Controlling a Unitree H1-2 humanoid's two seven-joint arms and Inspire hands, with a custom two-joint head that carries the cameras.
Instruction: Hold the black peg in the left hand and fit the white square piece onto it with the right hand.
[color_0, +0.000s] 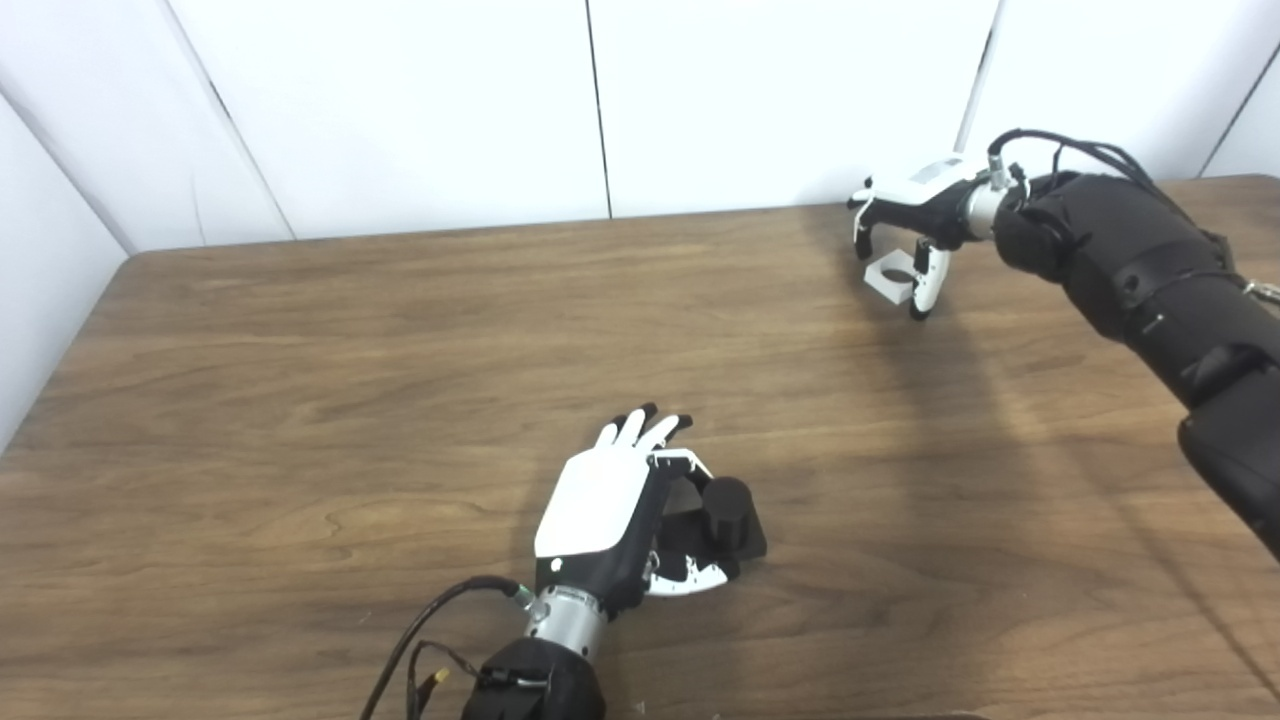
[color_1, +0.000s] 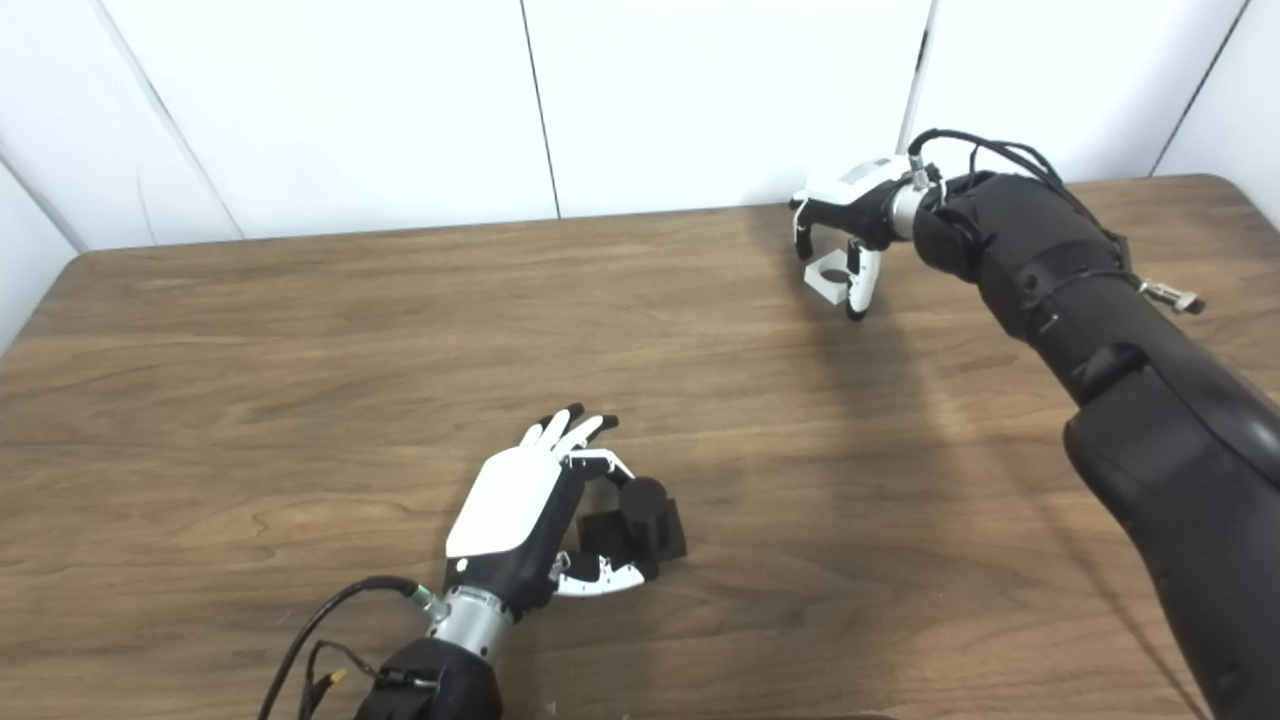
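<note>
The black peg (color_0: 728, 508), a short cylinder on a square black base, stands on the wooden table (color_0: 300, 400) near the front centre. My left hand (color_0: 610, 500) lies just left of it, three fingers stretched out and apart, thumb curved along the front of the base; it grips the peg between index finger and thumb. The white square piece (color_0: 890, 276), with a round hole, is at the far right near the wall. My right hand (color_0: 915, 215) is arched over it, fingers curled down on its left and thumb against its right side, closed around it.
White wall panels (color_0: 600, 100) rise right behind the table's far edge, close to the right hand. The right arm's black sleeve (color_0: 1150, 270) stretches over the table's right side. A black cable (color_0: 430, 620) loops by the left wrist.
</note>
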